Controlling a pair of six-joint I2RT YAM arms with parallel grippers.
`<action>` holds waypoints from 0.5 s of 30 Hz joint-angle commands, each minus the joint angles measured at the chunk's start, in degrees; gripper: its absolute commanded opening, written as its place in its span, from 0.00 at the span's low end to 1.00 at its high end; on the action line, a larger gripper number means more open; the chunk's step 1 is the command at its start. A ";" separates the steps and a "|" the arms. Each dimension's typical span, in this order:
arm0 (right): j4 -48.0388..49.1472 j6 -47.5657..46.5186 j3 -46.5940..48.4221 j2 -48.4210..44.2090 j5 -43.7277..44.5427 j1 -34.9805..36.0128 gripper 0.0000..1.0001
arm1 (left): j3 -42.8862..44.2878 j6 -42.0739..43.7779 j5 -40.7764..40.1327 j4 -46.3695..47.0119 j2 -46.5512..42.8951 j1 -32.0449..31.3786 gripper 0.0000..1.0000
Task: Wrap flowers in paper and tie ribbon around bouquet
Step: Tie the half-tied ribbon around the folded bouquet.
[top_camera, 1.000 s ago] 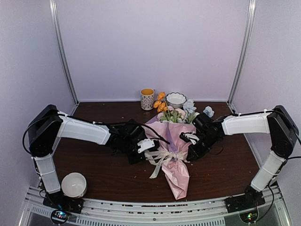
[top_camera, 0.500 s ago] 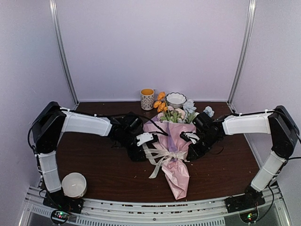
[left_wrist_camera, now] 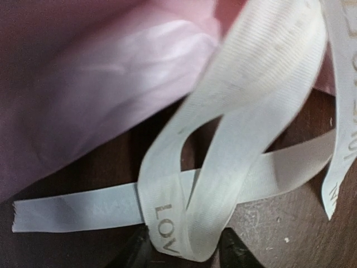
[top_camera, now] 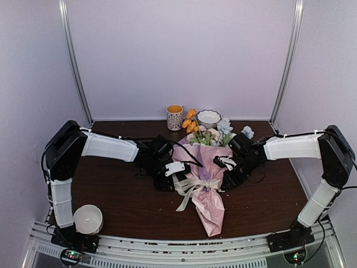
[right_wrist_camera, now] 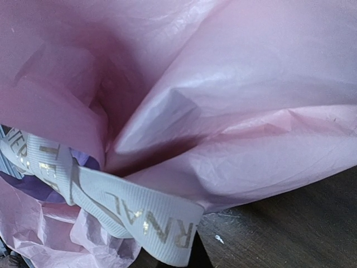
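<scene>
Counter (top_camera: 111, 206): dark brown wood grain, matte, faintly scuffed.

Bouquet (top_camera: 207, 167): a cone lying flat mid-counter, wide end toward the far wall, tapering to a narrow crumpled tip near the front edge.

Paper (right_wrist_camera: 251, 111): thin pink sheet, crinkly, with soft creases and deep folds. A lilac face shows inside the folds.

Flowers (top_camera: 207, 134): orange, cream and pale blue blooms with green leaves, spilling from the wide end.

Ribbon (left_wrist_camera: 240, 111): flat cream band with a ribbed weave and gold lettering, wound about the cone's waist, with loops and loose tails lying on the wood.

Left gripper (left_wrist_camera: 187, 254): at the cone's left flank. Dark tips stand partway apart with a ribbon loop between them; whether they press it I cannot tell.

Right gripper (top_camera: 224, 177): at the right flank, closed, a ribbon end pinched at its tips.

White round bowl (top_camera: 87, 219) by the left base. Patterned mug (top_camera: 174, 116) and small bowl (top_camera: 208, 117) at the far edge.
</scene>
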 commanded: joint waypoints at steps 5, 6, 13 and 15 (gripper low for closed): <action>1.38 0.92 -1.12 -1.63 -1.06 0.35 0.00 | 0.24 -1.29 1.04 3.60 -0.29 0.20 0.09; 1.43 1.00 -1.25 -1.78 -1.10 0.34 0.00 | 0.30 -1.57 1.33 3.66 -0.36 0.22 0.02; 1.23 3.07 -3.12 -4.54 -1.97 0.35 0.00 | -1.14 -5.03 0.69 3.78 -4.61 0.64 0.00; 2.51 4.99 -4.79 -5.81 -3.56 0.35 0.00 | -2.98 -7.31 0.95 6.77 -6.66 1.14 0.00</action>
